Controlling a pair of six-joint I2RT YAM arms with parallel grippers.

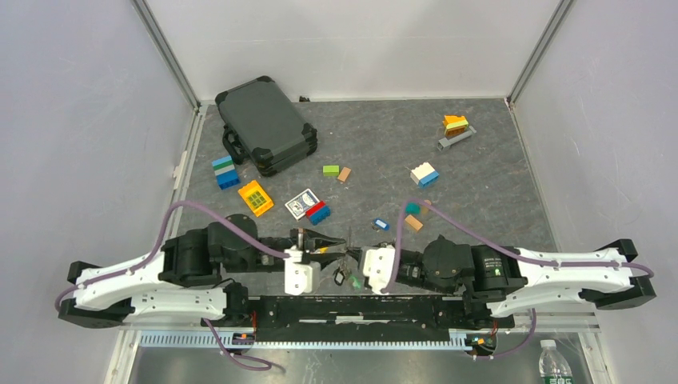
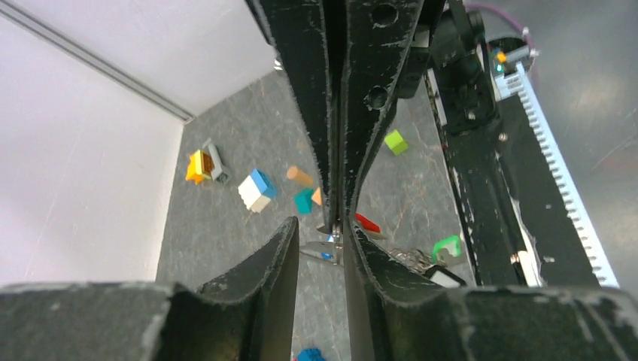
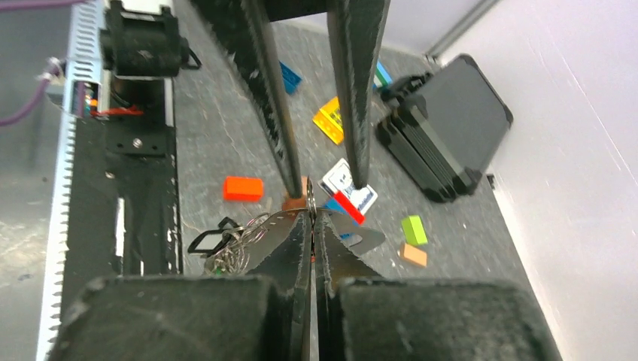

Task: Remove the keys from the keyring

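Observation:
The two grippers meet above the near middle of the mat. My right gripper (image 3: 312, 216) is shut on the thin metal keyring (image 3: 310, 197), which sticks out just past its tips. From the ring hangs a bunch of keys (image 3: 226, 244), among them a black-headed one (image 1: 339, 277) and a green-headed one (image 2: 448, 247). My left gripper (image 2: 322, 229) faces the right one, open, its fingers on either side of the ring and gripping nothing. In the top view the left gripper (image 1: 334, 242) and the right gripper (image 1: 353, 258) are nearly touching.
A black case (image 1: 268, 124) lies at the back left. A playing-card box (image 1: 302, 203), a yellow tile (image 1: 256, 198) and several coloured bricks are scattered over the mat. A small blue piece (image 1: 381, 225) lies right of centre. The black rail (image 1: 352, 308) runs along the near edge.

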